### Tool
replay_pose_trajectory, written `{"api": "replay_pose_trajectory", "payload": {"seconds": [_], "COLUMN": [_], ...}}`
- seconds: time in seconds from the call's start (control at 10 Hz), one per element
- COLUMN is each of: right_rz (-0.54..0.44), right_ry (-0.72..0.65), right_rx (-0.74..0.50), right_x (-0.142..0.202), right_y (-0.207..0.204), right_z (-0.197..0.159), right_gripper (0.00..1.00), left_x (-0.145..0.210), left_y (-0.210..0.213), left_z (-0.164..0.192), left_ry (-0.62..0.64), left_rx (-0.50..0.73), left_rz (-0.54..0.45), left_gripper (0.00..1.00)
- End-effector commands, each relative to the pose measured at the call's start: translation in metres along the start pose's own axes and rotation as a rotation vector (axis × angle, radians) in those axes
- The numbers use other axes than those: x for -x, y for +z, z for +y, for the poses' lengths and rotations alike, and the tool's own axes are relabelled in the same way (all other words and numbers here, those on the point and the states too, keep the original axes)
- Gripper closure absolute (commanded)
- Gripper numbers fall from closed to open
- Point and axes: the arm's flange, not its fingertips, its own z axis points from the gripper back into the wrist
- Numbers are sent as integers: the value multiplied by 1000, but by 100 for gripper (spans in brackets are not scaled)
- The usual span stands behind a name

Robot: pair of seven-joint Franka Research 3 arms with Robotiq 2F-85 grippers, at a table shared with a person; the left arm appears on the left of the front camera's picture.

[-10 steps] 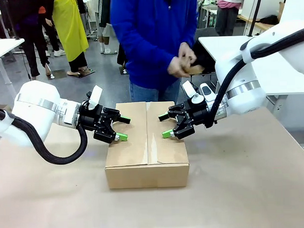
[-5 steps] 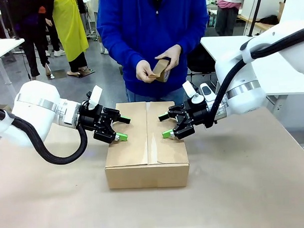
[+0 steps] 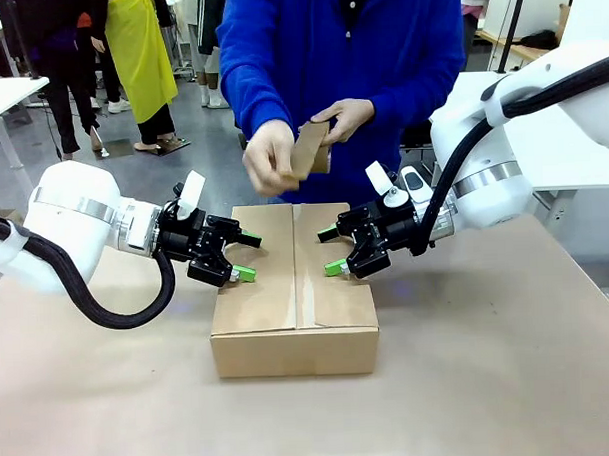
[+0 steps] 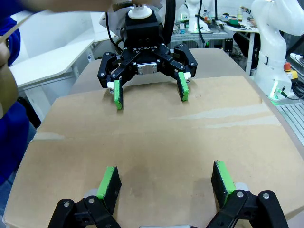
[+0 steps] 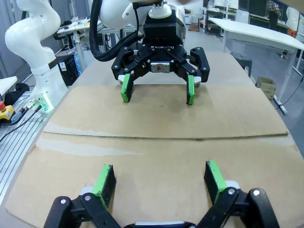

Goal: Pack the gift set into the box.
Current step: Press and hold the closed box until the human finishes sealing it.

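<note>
The box (image 3: 293,288) stands mid-table with its top flaps folded shut and a seam down the middle. My left gripper (image 3: 247,257) is open low over the left flap (image 4: 152,137), nothing between its fingers (image 4: 110,183). My right gripper (image 3: 330,251) faces it, open over the right flap (image 5: 161,118), also holding nothing. Each wrist view shows the other arm's gripper across the box top: the right gripper (image 4: 149,90) and the left gripper (image 5: 157,88). The gift set is hidden.
A person in a blue top stands at the far edge, both hands holding a roll of brown tape above the back of the box. Bare brown table (image 3: 490,382) surrounds the box. White tables and other people are farther off.
The person has leaned in over the table and brought the roll of brown tape toward the box. Both arms and the box have stayed still.
</note>
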Motion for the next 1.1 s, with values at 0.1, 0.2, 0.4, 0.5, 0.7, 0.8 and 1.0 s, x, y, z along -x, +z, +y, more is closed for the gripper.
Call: {"api": "replay_pose_trajectory", "payload": {"seconds": [0.1, 0.2, 0.4, 0.5, 0.7, 0.8, 1.0], "right_rz": [2, 2, 2, 2, 2, 2, 2], "right_ry": [3, 3, 3, 3, 3, 3, 3], "right_rx": [-3, -3, -3, -3, -3, -3, -3], "right_x": [1, 1, 1, 1, 1, 1, 1], "right_y": [-2, -2, -2, -2, -2, -2, -2], "right_z": [1, 1, 1, 1, 1, 1, 1], "right_gripper": [0, 0, 0, 0, 0, 0, 0], "left_x": [3, 3, 3, 3, 3, 3, 3], "left_y": [-1, -1, -1, -1, -1, -1, -1], "left_z": [-2, -2, -2, -2, -2, -2, -2], "left_ry": [4, 4, 4, 4, 4, 4, 4], "left_rx": [6, 6, 6, 6, 6, 6, 6], "left_rz": [-3, -3, -3, -3, -3, -3, -3], "left_gripper": [0, 0, 0, 0, 0, 0, 0]}}
